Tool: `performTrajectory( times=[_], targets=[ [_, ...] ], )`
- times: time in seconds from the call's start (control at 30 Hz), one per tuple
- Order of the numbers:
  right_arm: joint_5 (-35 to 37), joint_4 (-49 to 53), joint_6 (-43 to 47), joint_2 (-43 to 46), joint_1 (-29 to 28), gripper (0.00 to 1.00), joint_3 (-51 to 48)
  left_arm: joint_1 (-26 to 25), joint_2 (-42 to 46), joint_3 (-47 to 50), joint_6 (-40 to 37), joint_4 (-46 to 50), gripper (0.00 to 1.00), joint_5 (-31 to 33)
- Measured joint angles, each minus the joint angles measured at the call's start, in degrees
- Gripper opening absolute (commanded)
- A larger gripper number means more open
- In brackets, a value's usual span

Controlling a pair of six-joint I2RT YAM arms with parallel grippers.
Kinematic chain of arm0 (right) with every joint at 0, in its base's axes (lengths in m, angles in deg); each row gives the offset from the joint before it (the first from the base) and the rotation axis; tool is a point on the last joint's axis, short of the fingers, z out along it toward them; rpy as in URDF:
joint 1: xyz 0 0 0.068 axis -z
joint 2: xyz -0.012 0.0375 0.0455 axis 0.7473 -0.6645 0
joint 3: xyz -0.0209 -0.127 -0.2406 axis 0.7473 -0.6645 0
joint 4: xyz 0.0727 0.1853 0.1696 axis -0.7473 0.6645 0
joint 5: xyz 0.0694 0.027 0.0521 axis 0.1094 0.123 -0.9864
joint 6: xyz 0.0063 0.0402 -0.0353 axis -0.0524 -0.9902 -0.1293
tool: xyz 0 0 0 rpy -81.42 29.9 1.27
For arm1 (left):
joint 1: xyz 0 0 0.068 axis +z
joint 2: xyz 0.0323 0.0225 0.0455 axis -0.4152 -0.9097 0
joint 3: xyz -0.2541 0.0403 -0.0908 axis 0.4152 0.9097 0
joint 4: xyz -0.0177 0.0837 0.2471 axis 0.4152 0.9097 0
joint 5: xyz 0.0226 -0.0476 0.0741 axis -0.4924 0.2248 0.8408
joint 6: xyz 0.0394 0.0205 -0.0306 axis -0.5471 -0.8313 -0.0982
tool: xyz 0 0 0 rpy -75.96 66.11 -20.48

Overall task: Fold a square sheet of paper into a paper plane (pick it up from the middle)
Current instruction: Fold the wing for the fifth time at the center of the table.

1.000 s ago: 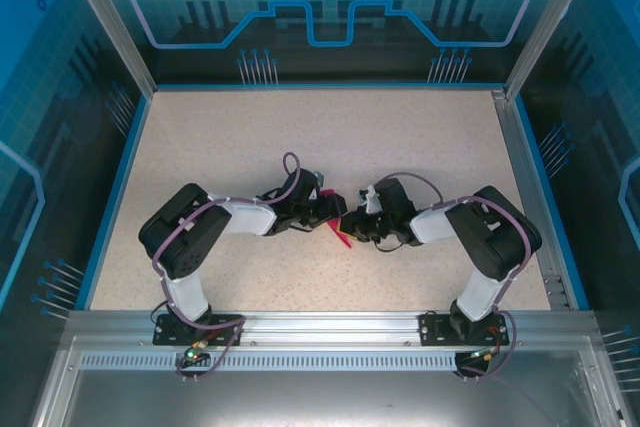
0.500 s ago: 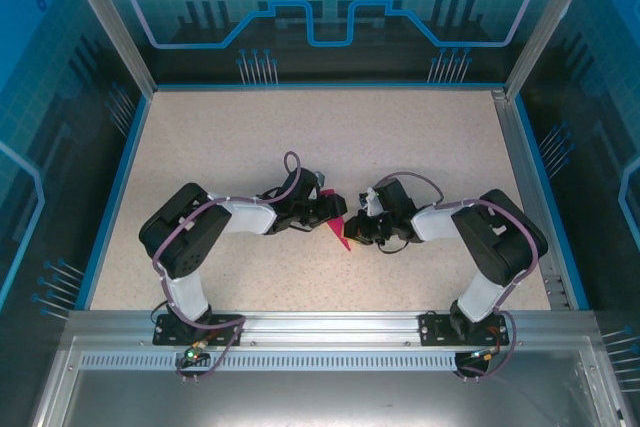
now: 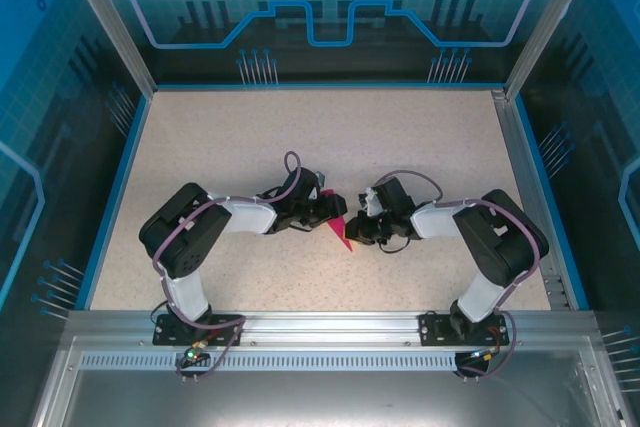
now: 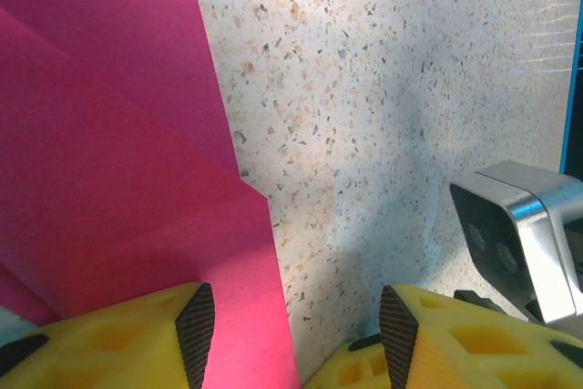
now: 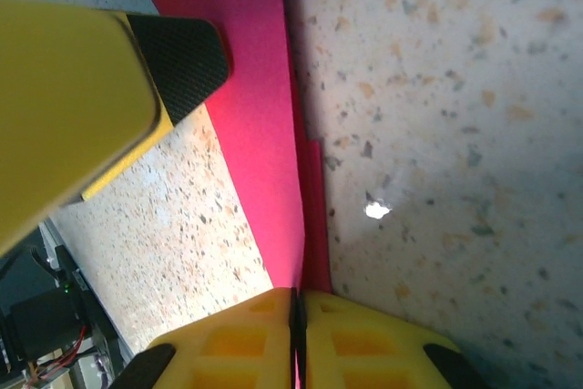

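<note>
Speckled table [image 3: 220, 147] lies under both arms, the paper plane [image 3: 341, 233] between their tips. The right wrist view shows the right gripper [image 5: 297, 316] pinching its folded edge. The left wrist view shows the left gripper [image 4: 296, 343] half open, one finger over the paper.

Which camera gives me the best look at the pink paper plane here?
Left wrist: the paper plane lies large there, its folded layers and creases plain. Top external gives a small, distant pink point. Right wrist sees a narrow strip edge-on, pinched in the shut right tool.
</note>
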Motion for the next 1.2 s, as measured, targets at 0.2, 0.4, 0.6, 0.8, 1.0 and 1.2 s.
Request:
performTrajectory(
  times=[0.2,0.4,0.6,0.8,1.0,1.2],
  targets=[
    [0.1,2.6,1.4,0.8,0.0,0.08,0.0,0.0,-0.1,-0.2,0.0,0.3,0.55,0.0],
    [0.3,3.8,2.4,0.2,0.0,0.06,0.6,0.0,-0.1,-0.3,0.0,0.5,0.55,0.0],
    [0.5,4.4,3.0,0.5,-0.1,0.11,0.8,0.0,-0.1,-0.3,0.0,0.5,0.55,0.0],
    [0.9,7.3,4.8,2.1,-0.2,0.14,0.7,0.0,-0.1,-0.3,0.0,0.5,0.55,0.0],
    [1.2,8.4,5.9,2.1,-0.4,0.08,0.8,0.0,-0.1,-0.7,0.0,1.1,0.55,0.0],
    [2.4,10.0,6.7,2.1,-0.8,0.06,1.4,0.0,-0.1,-0.7,-0.2,1.1,0.55,0.0]
  ],
)
